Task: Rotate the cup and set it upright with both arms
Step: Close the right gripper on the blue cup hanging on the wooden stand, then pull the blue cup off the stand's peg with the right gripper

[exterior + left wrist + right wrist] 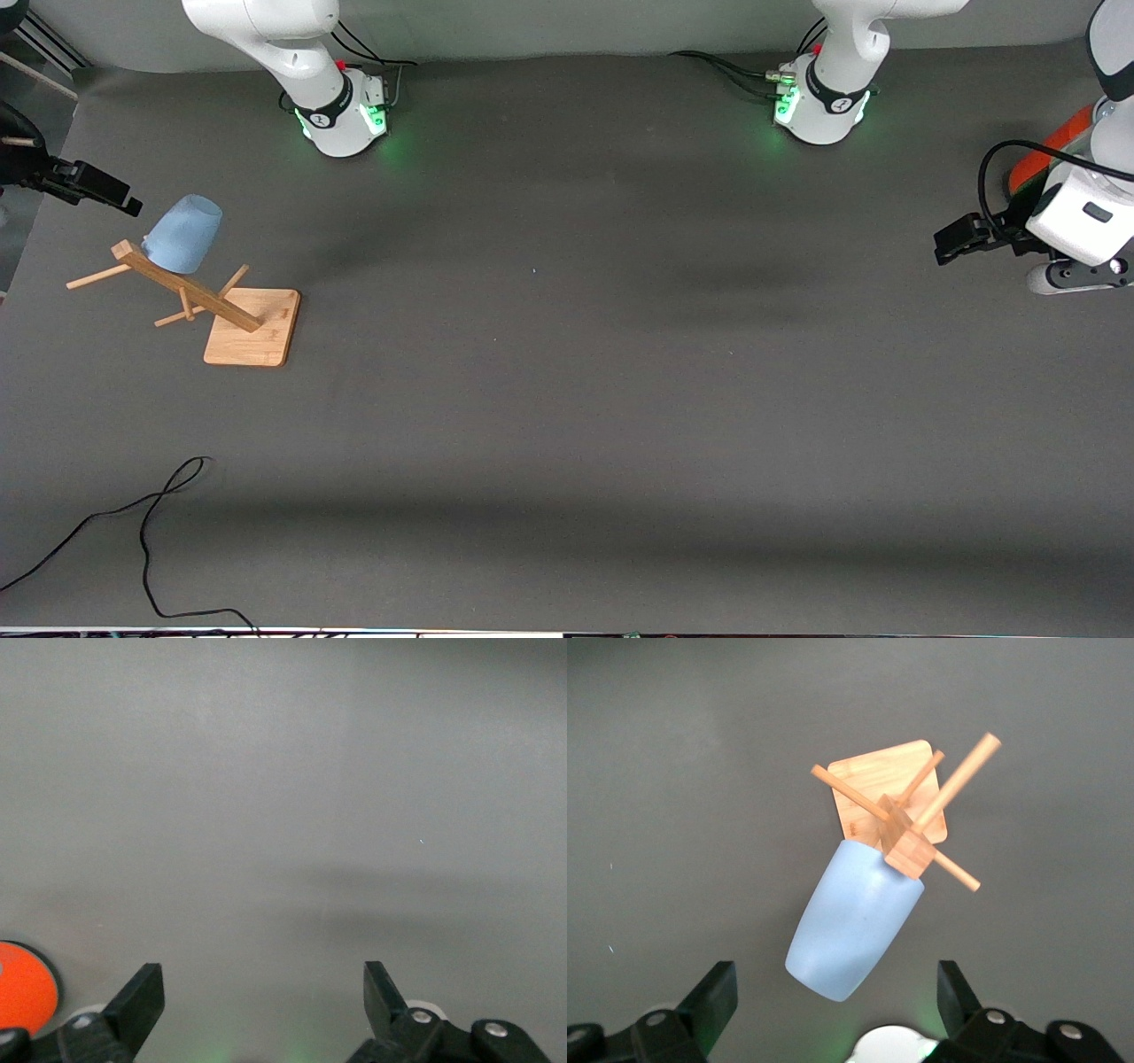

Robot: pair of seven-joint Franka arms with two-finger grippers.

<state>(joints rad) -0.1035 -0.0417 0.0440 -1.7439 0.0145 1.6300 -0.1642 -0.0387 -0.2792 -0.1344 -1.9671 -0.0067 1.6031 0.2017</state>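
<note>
I see the cup (183, 234) hung on a peg of the wooden rack (197, 296), at the right arm's end of the table. The cup sits inverted and tilted, its closed base pointing up and away from the rack's post, its rim end down against the post. The rack stands on a square wooden base (257, 335) that rests on the table (567, 399); the base lies nearer to the front camera than the cup. The post carries several pegs, and only one of them bears a cup. In the right wrist view the cup (855, 921) and rack (908, 811) show directly below the camera. The right gripper (93, 189) hangs in the air over the table edge at the right arm's end, just beside the cup and not touching it. Its fingers (713, 997) stand wide apart with nothing between them, and the right gripper (833, 1001) frames the cup from above. The left gripper (961, 237) waits in the air over the left arm's end of the table, well apart from the cup. Its fingers (142, 997) are likewise spread with nothing held, and only bare table shows between them at the left gripper (263, 997). An orange can (1045, 155) stands beside the left arm, partly hidden by it. A black cable (146, 532) lies loose on the table, nearer to the front camera than the rack.
</note>
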